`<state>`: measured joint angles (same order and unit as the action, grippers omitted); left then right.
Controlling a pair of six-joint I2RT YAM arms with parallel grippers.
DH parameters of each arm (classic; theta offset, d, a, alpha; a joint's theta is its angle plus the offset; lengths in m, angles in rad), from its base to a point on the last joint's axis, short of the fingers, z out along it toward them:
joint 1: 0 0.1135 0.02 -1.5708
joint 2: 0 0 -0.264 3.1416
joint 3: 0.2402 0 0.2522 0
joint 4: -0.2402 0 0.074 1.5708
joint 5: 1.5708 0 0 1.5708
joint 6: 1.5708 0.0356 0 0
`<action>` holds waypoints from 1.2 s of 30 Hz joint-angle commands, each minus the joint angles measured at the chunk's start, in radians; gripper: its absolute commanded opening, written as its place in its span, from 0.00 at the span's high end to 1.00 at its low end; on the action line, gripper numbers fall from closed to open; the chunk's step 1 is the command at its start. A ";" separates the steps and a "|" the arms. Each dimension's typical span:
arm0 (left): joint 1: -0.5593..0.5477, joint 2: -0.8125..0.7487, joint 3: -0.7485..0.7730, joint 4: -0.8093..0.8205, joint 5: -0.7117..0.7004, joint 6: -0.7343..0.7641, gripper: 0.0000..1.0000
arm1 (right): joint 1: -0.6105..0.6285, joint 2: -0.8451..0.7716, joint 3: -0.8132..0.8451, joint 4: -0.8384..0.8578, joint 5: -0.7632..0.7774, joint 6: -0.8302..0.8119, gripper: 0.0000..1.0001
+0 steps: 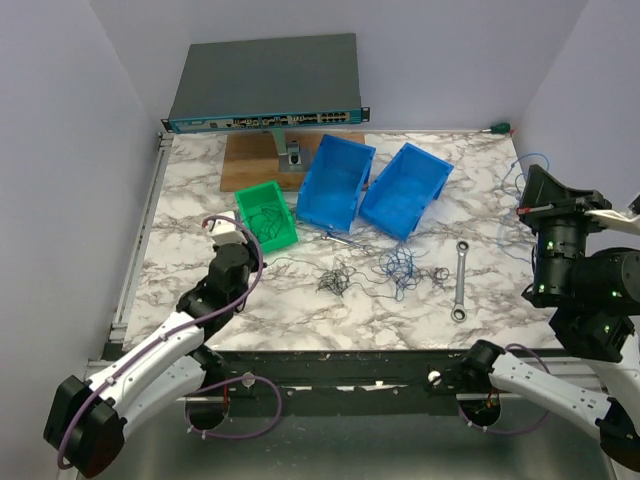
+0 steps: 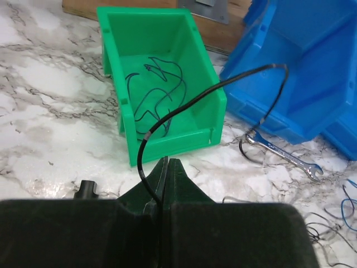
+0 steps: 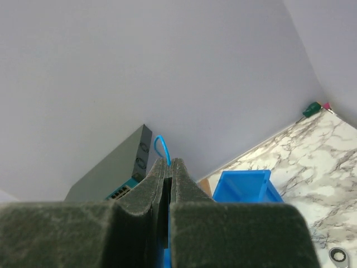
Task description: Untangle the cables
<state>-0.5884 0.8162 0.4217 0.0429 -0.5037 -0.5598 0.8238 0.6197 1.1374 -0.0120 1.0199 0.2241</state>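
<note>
Just in front of the green bin (image 2: 173,142), pinching one black wire (image 2: 223,84) in the closed left gripper (image 2: 167,167); dark wires (image 2: 156,89) already inside. Up at right, clamping a blue wire (image 3: 160,146) in the right gripper (image 3: 169,164). On the table (image 1: 300,320), leaving tangled clumps (image 1: 340,278) to separate; seemingly partway.

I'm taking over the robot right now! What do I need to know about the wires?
Left gripper: shut on a black wire, just in front of the green bin.
Right gripper: shut on a blue wire, held up over the right side of the table.
Done: a few dark wires lie in the green bin.
Left to do: a dark clump and a blue clump lie tangled on the table, waiting to be pulled apart.
</note>
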 commanded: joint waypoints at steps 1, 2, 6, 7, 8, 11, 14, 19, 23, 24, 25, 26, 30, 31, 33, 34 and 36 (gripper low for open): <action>0.000 -0.033 -0.052 0.134 0.177 0.117 0.98 | 0.001 0.029 0.033 -0.059 -0.099 -0.024 0.99; -0.001 -0.025 -0.055 0.177 0.289 0.152 0.91 | 0.001 0.047 0.046 -0.083 -0.148 -0.005 0.99; -0.035 0.048 -0.046 0.280 0.527 0.211 0.84 | 0.002 0.136 0.103 -0.155 -0.266 0.042 0.99; -0.042 0.073 -0.028 0.272 0.541 0.218 0.87 | 0.002 0.158 0.113 -0.163 -0.273 0.046 0.99; -0.048 0.091 -0.014 0.262 0.553 0.223 0.90 | 0.002 0.185 0.119 -0.165 -0.277 0.041 0.99; -0.060 0.119 0.003 0.264 0.584 0.230 0.97 | 0.001 0.260 0.129 -0.152 -0.266 0.010 0.99; -0.066 0.110 -0.007 0.277 0.577 0.232 0.98 | 0.001 0.335 0.139 -0.119 -0.254 -0.032 0.99; -0.066 0.099 -0.010 0.268 0.567 0.238 0.98 | 0.000 0.462 0.145 -0.038 -0.217 -0.078 0.99; -0.067 0.099 -0.006 0.260 0.566 0.239 0.98 | -0.007 0.557 0.158 -0.002 -0.217 -0.078 0.99; -0.067 0.100 -0.005 0.259 0.564 0.239 0.98 | -0.014 0.577 0.161 0.001 -0.227 -0.074 0.99; -0.066 0.100 -0.004 0.259 0.564 0.239 0.98 | -0.019 0.597 0.165 0.001 -0.233 -0.071 0.99; -0.067 0.101 -0.004 0.258 0.564 0.239 0.98 | -0.026 0.612 0.169 0.031 -0.235 -0.067 0.99; -0.067 0.100 -0.001 0.255 0.570 0.238 0.98 | -0.070 0.669 0.187 0.059 -0.240 -0.059 0.99; -0.066 0.102 -0.002 0.255 0.571 0.238 0.98 | -0.085 0.682 0.191 0.062 -0.244 -0.051 0.99; -0.067 0.100 0.000 0.254 0.573 0.238 0.98 | -0.133 0.706 0.199 0.061 -0.273 -0.021 0.99; -0.067 0.099 0.000 0.252 0.575 0.238 0.98 | -0.155 0.717 0.201 0.060 -0.300 -0.005 0.99; -0.067 0.097 0.000 0.252 0.577 0.238 0.98 | -0.206 0.742 0.207 0.050 -0.364 0.044 0.99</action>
<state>-0.6502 0.9295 0.3954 0.2844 0.0406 -0.3359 0.6945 1.3243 1.3067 0.0093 0.7563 0.1925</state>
